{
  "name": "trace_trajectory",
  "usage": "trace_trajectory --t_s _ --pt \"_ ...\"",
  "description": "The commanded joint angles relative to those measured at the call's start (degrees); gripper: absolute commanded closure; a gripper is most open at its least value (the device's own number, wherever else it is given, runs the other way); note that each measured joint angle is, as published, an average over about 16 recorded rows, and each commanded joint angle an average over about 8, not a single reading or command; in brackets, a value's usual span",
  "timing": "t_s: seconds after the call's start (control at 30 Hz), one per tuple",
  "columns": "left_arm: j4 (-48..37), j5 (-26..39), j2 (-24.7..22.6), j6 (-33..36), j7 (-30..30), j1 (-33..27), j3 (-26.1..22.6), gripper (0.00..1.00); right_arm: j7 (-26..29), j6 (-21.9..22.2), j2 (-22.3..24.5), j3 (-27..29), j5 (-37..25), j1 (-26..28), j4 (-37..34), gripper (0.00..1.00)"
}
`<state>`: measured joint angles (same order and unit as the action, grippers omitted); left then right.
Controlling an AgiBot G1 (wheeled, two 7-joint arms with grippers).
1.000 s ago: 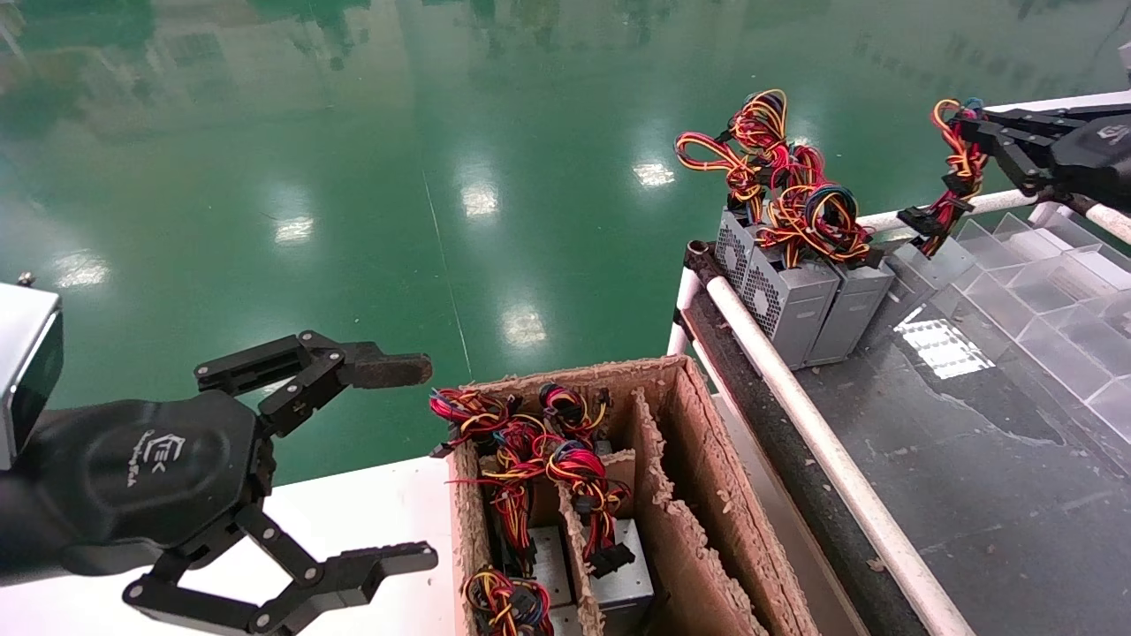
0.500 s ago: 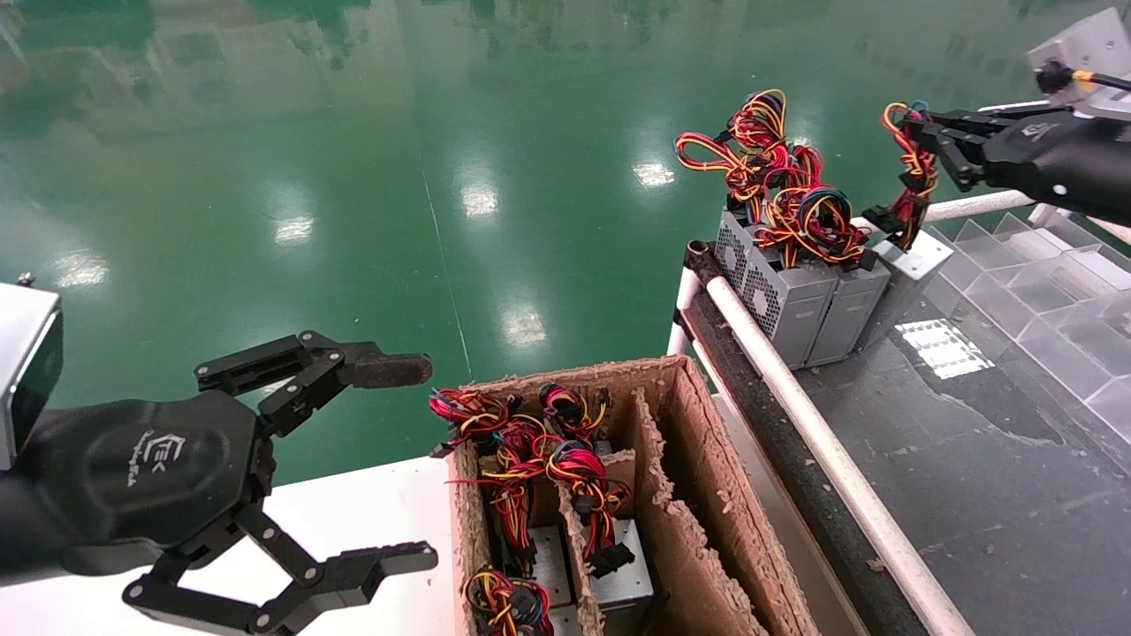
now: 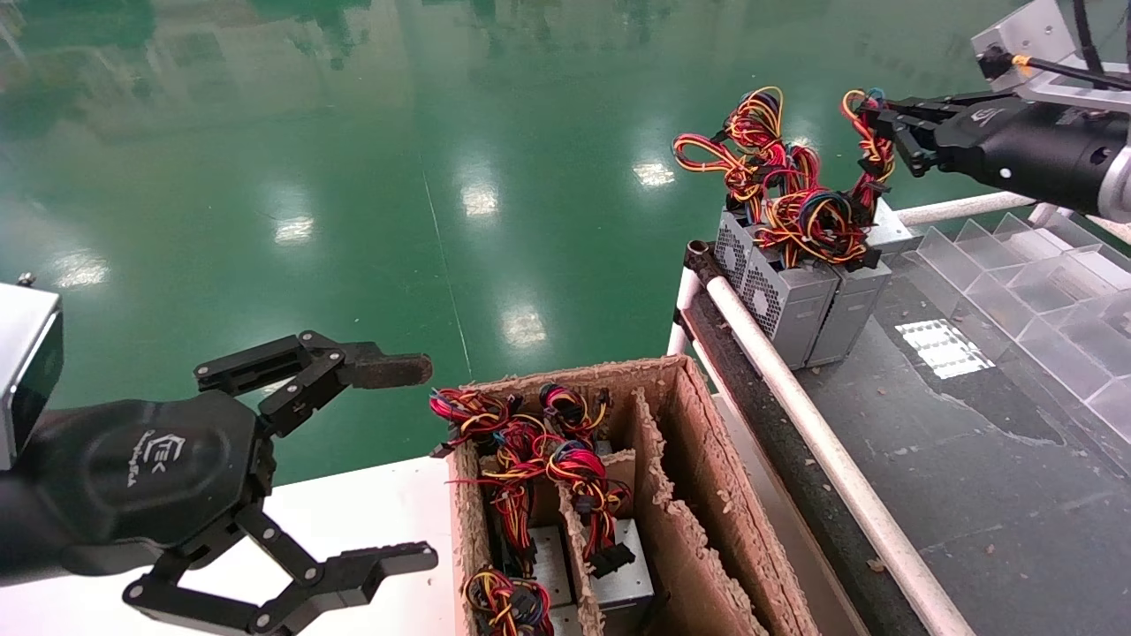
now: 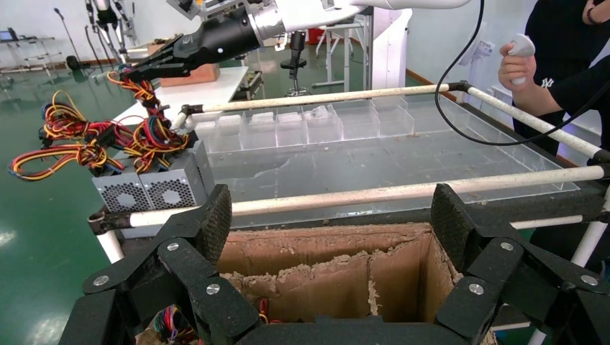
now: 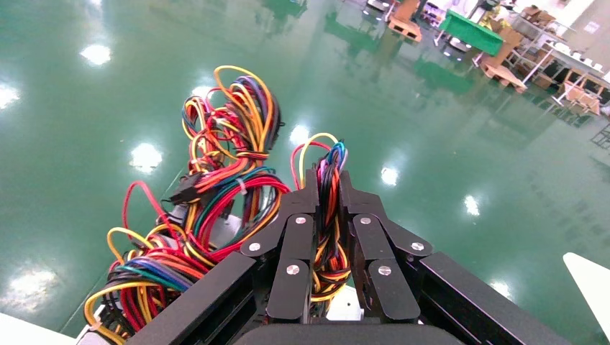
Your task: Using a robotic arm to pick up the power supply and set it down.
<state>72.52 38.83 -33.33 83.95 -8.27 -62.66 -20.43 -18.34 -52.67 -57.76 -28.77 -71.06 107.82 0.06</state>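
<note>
Pincer, right (image 3: pixel 870 115): clamped on the wire bundle (image 5: pixel 329 208) of a power supply (image 3: pixel 884 228), which sits on the bench in line with the row of grey units (image 3: pixel 800 300) at the table's (image 3: pixel 972 442) far corner. Over the last second it has travelled left from above the clear dividers (image 3: pixel 1043 274) to the row; release looks imminent. Pincer, left (image 3: pixel 389 464): spread wide, empty, parked beside the cardboard box (image 3: pixel 707 477) of remaining units.

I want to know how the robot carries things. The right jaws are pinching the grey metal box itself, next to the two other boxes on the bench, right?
Not quite. The right gripper is shut on the power supply's wire bundle, not on the metal box; the right wrist view shows it. The box does sit next to the two other boxes on the bench.
</note>
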Motion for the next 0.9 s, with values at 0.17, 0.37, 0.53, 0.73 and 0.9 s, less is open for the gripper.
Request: trace_trajectory --t_s 0.17,0.37,0.53,0.73,0.9 --pt "0.0 0.0 0.0 0.0 0.0 0.0 0.0 0.0 0.0 0.0 -0.4 -0.1 -0.2 -0.2 -0.1 0.95" --pt "0.0 0.0 0.0 0.0 0.0 0.0 0.0 0.0 0.1 -0.2 -0.4 -0.1 -0.2 -0.3 -0.1 0.2" --pt "0.0 0.0 0.0 0.0 0.0 0.0 0.0 0.0 0.2 -0.4 -0.5 -0.2 -0.3 -0.3 -0.1 0.0" --pt "0.0 0.0 0.0 0.0 0.0 0.0 0.0 0.0 0.3 -0.7 -0.4 -0.2 -0.2 -0.3 -0.1 0.0" --pt "0.0 0.0 0.0 0.0 0.0 0.0 0.0 0.0 0.2 -1.1 -0.2 -0.1 -0.1 0.0 0.1 0.0"
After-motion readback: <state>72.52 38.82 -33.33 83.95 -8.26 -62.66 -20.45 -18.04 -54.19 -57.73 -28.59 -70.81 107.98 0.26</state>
